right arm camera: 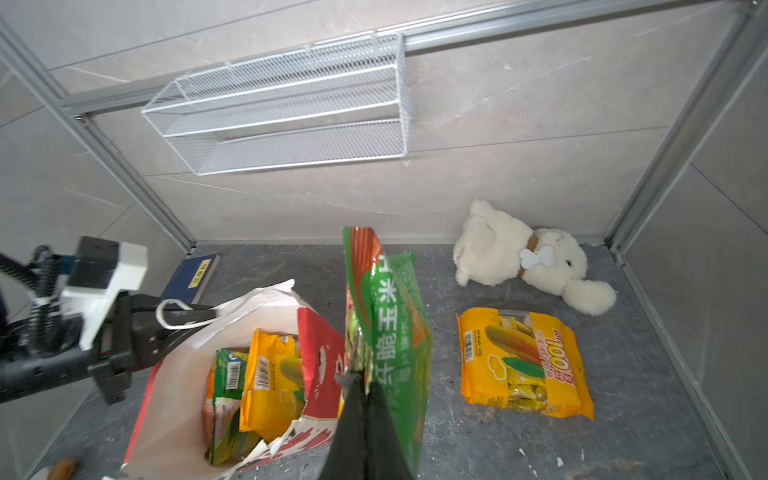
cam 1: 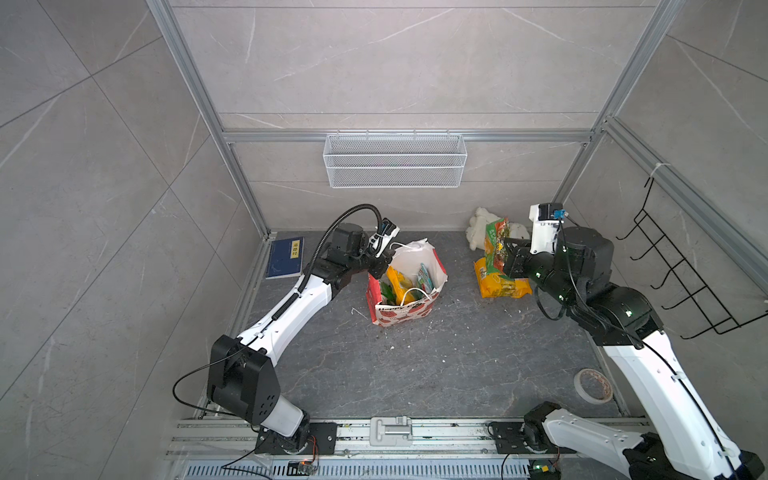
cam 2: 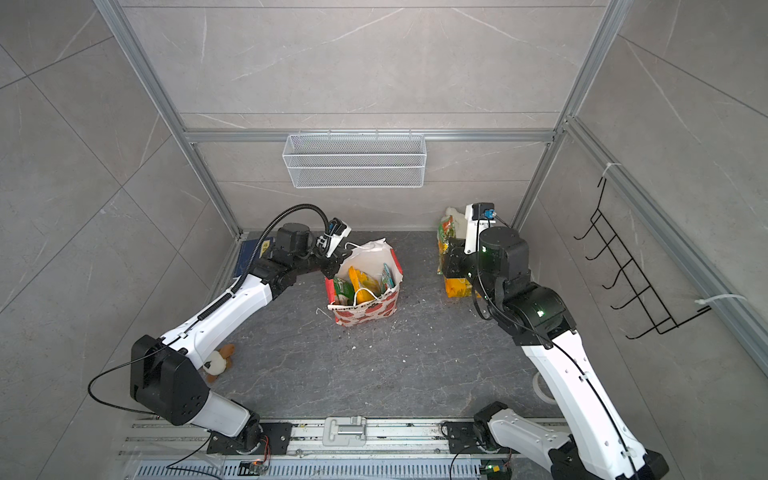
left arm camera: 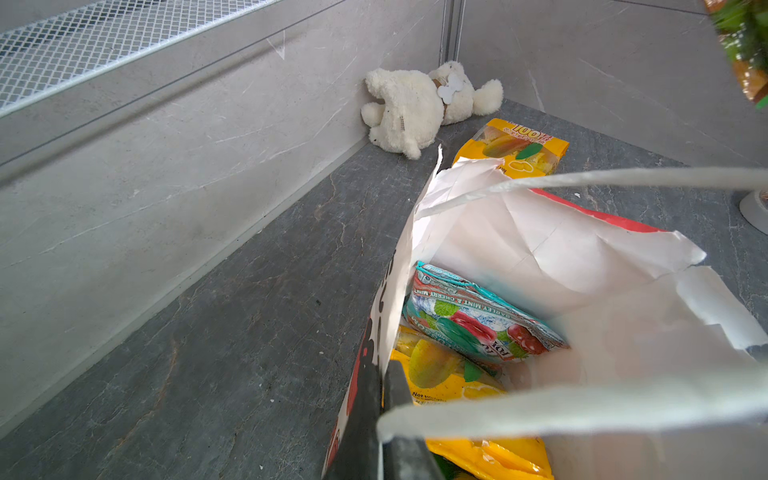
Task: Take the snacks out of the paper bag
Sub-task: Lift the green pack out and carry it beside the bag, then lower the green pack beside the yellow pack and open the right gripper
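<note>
The paper bag (cam 1: 409, 309) stands upright mid-floor, white with red prints. My left gripper (cam 1: 380, 266) is shut on its far-left rim, one finger inside and one outside (left arm camera: 382, 395). Inside are a FOX'S packet (left arm camera: 469, 320), a yellow packet (left arm camera: 440, 374) and a green one (right arm camera: 226, 374). My right gripper (cam 1: 508, 259) is shut on a green snack packet (right arm camera: 395, 332), held upright in the air to the right of the bag. Below it a yellow-orange mango candy packet (right arm camera: 523, 361) lies flat on the floor.
A white plush toy (cam 1: 478, 232) lies in the back right corner. A blue book (cam 1: 285, 257) lies back left, a tape roll (cam 1: 593, 385) front right. A small plush (cam 2: 218, 363) sits by the left arm. A wire basket (cam 1: 395, 160) hangs on the back wall, a black rack (cam 1: 681, 274) on the right wall.
</note>
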`<state>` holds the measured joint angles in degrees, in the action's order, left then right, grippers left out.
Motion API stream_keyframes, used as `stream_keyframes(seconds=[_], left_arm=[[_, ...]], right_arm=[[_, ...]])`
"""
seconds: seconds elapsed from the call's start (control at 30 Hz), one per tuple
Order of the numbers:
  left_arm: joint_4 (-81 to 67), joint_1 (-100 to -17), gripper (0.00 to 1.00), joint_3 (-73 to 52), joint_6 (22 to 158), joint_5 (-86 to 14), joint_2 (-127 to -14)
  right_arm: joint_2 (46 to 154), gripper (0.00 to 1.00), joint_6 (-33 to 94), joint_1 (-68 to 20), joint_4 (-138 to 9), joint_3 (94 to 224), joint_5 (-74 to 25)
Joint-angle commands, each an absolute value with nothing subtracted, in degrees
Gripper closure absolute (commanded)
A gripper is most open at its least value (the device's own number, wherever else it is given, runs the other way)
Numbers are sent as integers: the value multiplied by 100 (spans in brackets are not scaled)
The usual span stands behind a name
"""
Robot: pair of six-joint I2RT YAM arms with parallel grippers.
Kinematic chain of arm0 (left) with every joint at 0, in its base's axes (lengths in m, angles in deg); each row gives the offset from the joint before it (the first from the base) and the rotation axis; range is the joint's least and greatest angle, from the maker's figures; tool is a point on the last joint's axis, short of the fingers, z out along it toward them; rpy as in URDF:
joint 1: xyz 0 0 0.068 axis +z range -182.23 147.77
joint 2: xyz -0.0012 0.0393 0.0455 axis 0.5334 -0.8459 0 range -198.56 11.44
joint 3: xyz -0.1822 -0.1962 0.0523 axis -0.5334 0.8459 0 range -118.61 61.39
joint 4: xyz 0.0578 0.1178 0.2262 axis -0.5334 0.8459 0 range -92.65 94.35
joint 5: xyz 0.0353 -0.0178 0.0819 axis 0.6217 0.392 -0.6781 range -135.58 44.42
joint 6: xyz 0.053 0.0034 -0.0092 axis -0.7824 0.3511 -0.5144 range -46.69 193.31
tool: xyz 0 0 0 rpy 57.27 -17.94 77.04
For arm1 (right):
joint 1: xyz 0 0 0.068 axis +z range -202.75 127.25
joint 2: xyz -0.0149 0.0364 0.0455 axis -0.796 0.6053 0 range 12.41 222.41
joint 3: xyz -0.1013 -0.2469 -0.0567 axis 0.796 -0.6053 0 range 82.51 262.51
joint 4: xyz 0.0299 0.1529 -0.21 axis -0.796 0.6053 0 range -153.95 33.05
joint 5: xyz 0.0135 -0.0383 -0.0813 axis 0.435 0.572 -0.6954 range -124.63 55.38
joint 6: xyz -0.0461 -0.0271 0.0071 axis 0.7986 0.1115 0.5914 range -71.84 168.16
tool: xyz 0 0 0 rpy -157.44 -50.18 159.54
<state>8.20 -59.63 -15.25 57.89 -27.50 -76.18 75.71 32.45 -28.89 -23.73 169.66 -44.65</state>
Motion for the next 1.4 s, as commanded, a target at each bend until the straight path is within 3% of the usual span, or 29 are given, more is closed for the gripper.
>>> stream_keyframes(seconds=[0.0, 0.13, 0.43, 0.83, 1.1, 1.37], left_arm=[[210, -6018, 100, -1519, 5753, -2542, -7373], [244, -6016, 100, -1605, 5781, -2419, -7443], [194, -6013, 100, -1615, 5872, -2309, -7471], [111, -6016, 100, -1519, 5920, -2239, -7417], [55, -6018, 100, -1450, 5960, -2213, -7355], [-76, -6018, 100, -1407, 6039, -2139, -7416]], right_arm=[[7972, 100, 2876, -3375, -2392, 16786, -3705], [8719, 100, 2673, -4042, -2760, 16518, -2016], [10568, 100, 2952, -4171, -2907, 16938, -745], [12525, 100, 3427, -4266, -2579, 17726, -1572], [12954, 100, 3928, -4294, -1948, 18100, -3070], [13516, 100, 3976, -4287, -1657, 18404, -3781]])
